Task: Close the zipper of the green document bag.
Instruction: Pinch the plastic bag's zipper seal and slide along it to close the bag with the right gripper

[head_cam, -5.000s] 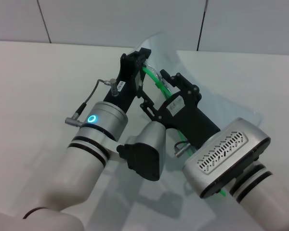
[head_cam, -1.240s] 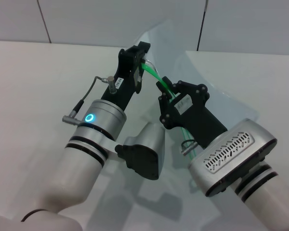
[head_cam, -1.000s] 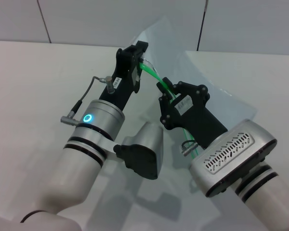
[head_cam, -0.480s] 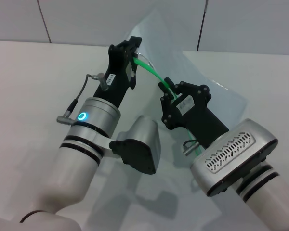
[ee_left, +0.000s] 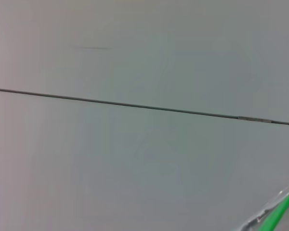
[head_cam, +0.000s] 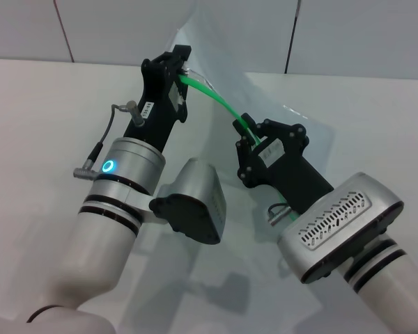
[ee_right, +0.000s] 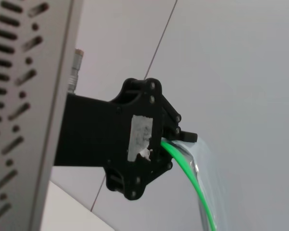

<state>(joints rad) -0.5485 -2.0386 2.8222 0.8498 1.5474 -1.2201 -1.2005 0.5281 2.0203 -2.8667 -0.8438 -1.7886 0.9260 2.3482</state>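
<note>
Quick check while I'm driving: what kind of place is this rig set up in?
Probably a lab or test bench: a plain white table, a bare panelled wall behind, and only the green document bag held between the left gripper and right gripper.

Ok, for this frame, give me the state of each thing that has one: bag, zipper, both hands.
green document bag: lifted off the table, held between both hands.
zipper: stretched in a curve between the hands.
left hand: shut on the zipper's far end.
right hand: shut on the zipper.
</note>
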